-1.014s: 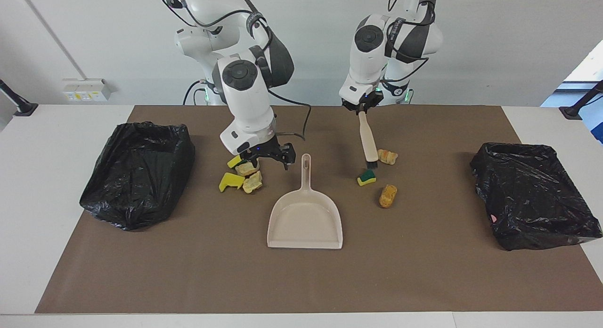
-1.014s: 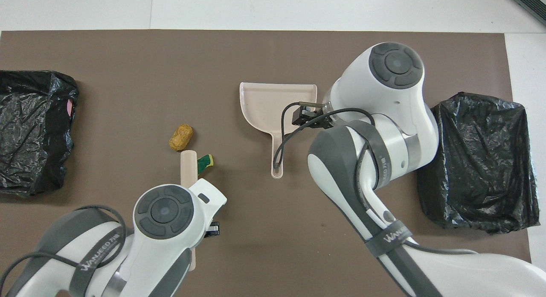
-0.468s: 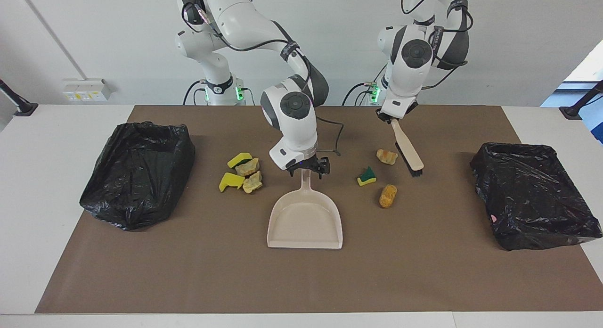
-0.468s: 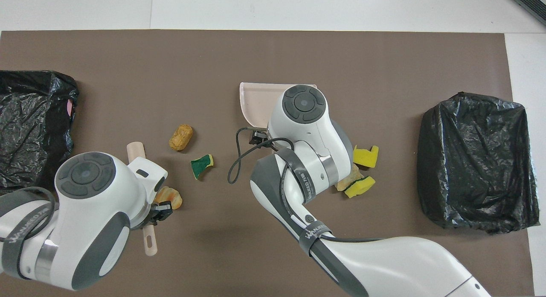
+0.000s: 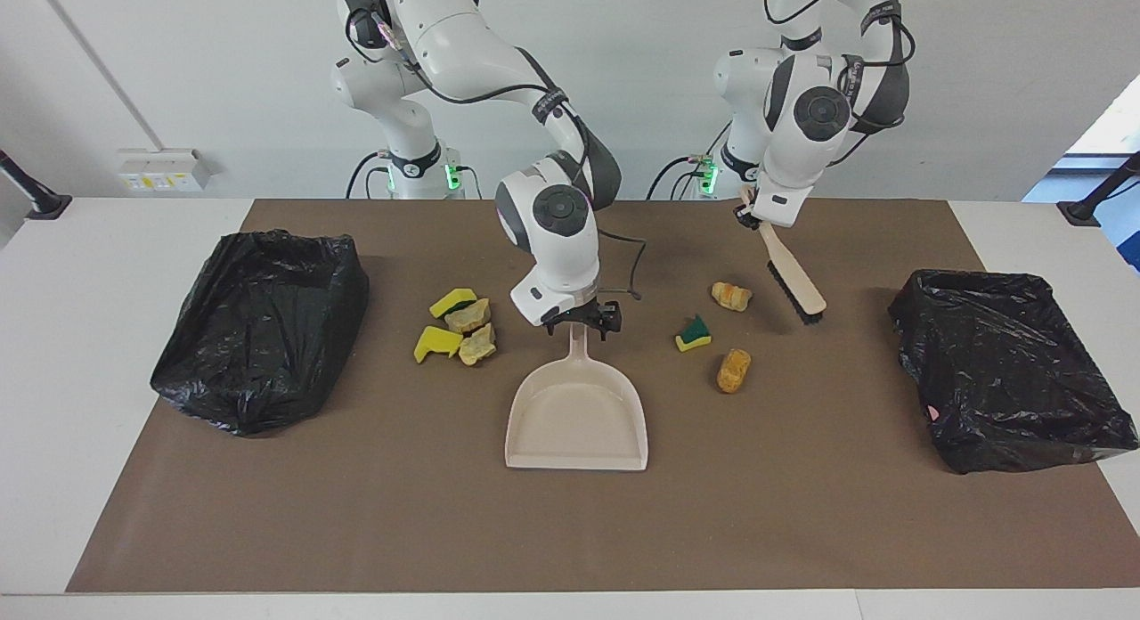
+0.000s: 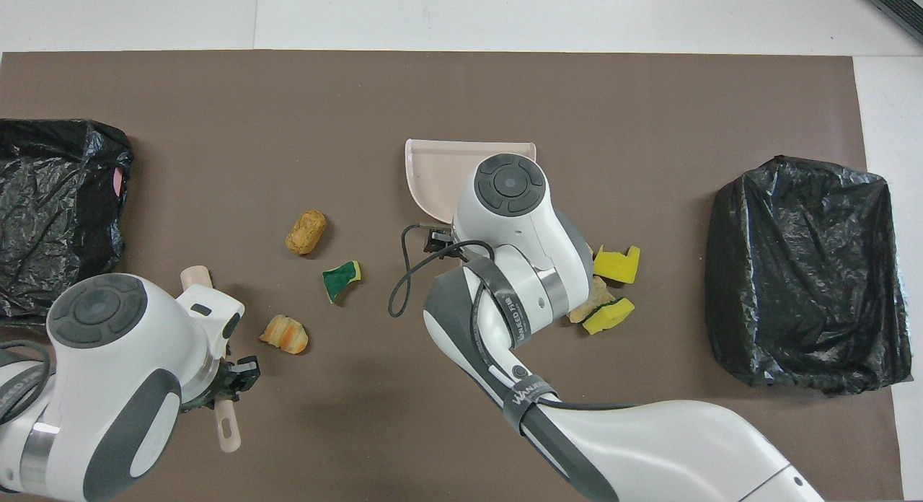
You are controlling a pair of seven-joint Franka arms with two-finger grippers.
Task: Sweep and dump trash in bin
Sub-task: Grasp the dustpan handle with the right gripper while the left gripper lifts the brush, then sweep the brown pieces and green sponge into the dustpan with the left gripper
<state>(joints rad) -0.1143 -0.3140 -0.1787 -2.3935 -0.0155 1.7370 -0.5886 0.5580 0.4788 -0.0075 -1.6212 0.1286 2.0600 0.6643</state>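
Right hand (image 5: 583,322) sits at the top end of the dustpan (image 5: 577,415) handle, fingers spread wide, nothing gripped yet. The handle's long axis runs from the robots toward the desk's front edge, the pan mouth facing that edge.

Left hand (image 5: 755,212) is clamped on the brush (image 5: 793,281), which hangs slantwise, bristles low over the mat.

Trash lies in two groups on either side of the pan: four sponge and bread pieces (image 5: 456,324) toward the right arm's end, and a bread lump (image 5: 731,296), a green sponge chunk (image 5: 693,333) and an orange lump (image 5: 733,371) toward the left arm's end (these three lie nearest the brush). A black bin (image 5: 1006,371) stands near each end edge.

Judgement: the right hand needs only to close on the handle.
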